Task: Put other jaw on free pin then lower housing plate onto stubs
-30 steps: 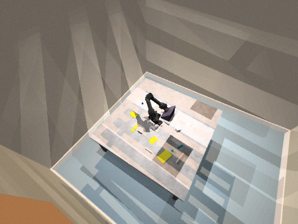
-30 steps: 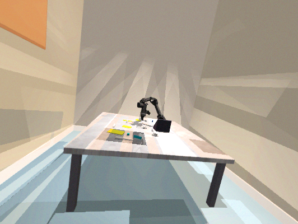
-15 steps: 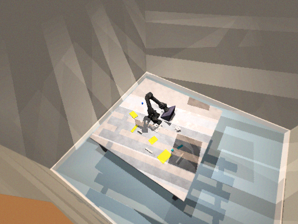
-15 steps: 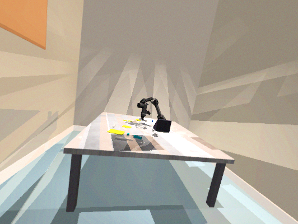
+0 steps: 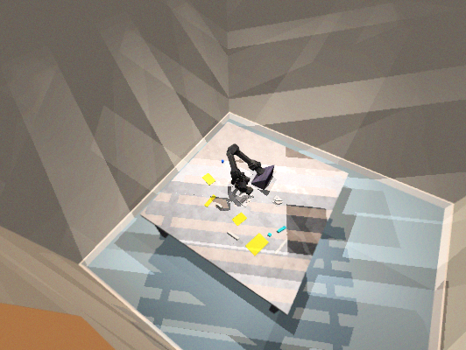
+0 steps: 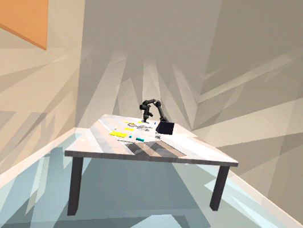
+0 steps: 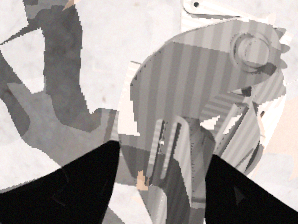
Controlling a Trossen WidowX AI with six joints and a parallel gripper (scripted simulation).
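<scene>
Gripping jaw (image 7: pixel 187 75) — slotted end between fingertips.

black arm bent, claw (image 5: pixel 249 193) (image 6: pixel 144 121) (image 7: pixel 161 157) pointing down, fingers partly apart

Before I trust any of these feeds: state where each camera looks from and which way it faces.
Top: high above, looking steeply down on the table; arm and end effector show.
Exterior: off one table edge, looking across it toward the arm, legs nearest; arm and end effector show.
Wrist: on the arm's last section, facing out past two black fingers at the held pale toothed jaw piece.
Top and exterior share the arm, table and yellow pieces.
</scene>
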